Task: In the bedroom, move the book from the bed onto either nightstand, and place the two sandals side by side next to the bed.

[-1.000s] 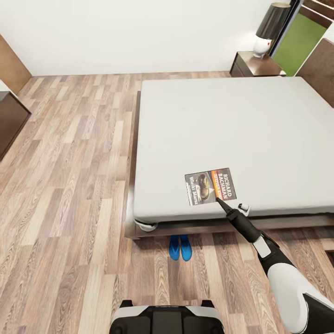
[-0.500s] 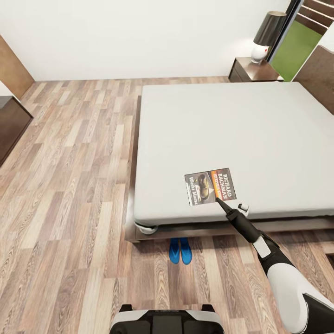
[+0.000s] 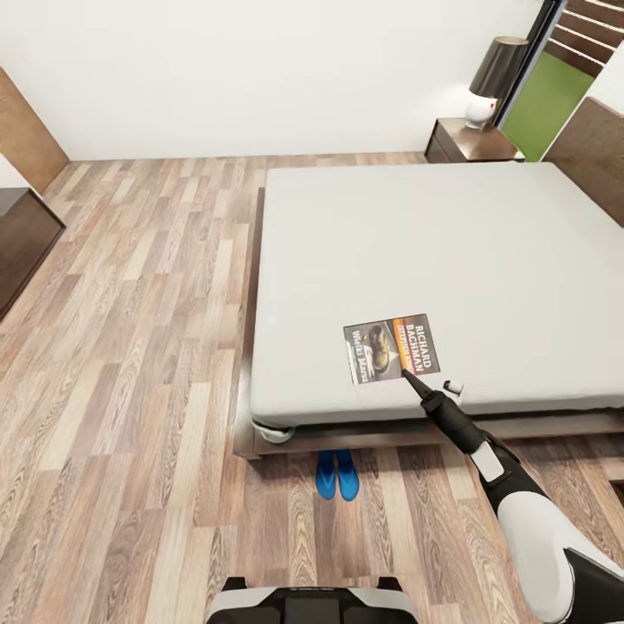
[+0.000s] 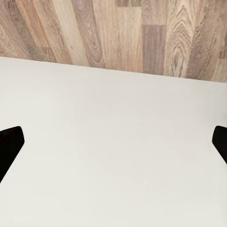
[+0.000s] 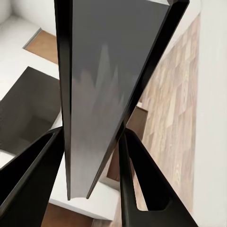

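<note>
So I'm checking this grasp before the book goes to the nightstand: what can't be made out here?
- Grip on the book: in the head view the right gripper hides the contact at its corner.
- Sandals: toe ends hidden under the bed frame.
- Nightstand: the mattress edge cuts off its lower part, and the lamp stands on top.
- Left gripper: fingertips cut by the picture's edges.

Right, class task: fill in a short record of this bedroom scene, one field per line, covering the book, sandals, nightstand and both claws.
Book: thin dark paperback with orange band, held by the right claw above the light-grey mattress bed, near its foot edge
Right claw: tip at the book's near edge, gripping it
Left claw: fingers spread wide
Sandals: two bright blue flip-flops, side by side on the plank floor
Nightstand: dark reddish-brown cabinet, lamp on top
</note>
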You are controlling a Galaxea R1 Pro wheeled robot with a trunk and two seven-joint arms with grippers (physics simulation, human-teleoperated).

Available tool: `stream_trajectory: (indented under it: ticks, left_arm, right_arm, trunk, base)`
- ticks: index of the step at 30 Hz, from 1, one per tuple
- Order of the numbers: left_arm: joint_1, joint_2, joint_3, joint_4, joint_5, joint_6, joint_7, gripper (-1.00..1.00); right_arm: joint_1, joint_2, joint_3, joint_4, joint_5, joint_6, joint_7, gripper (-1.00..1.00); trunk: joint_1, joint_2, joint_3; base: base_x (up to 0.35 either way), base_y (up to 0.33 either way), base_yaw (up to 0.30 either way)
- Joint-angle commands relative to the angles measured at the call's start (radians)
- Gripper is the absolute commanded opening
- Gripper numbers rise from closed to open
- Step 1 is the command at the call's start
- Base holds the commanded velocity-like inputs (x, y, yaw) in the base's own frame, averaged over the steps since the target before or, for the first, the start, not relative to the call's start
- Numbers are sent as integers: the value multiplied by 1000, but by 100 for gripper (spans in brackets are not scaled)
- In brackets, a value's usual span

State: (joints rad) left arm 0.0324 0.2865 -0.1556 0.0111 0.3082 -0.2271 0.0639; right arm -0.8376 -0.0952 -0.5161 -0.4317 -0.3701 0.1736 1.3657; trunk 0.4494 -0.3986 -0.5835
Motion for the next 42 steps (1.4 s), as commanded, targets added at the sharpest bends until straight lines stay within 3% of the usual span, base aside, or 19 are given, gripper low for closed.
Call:
stream_trajectory:
  ticks: [1,42]
  left_arm:
    - [0,0,-9,1,6,-5,3,100]
    - [0,-5,-9,1,6,-5,2,100]
  right_arm:
    - [-1,0,-2,1,-1,10,4,-100]
    - [0,3,-3,1,-1,9,4,-100]
  trunk:
    - [1,-1,1]
    - [1,-1,67]
  base:
    - [0,0,0]
    - [0,0,0]
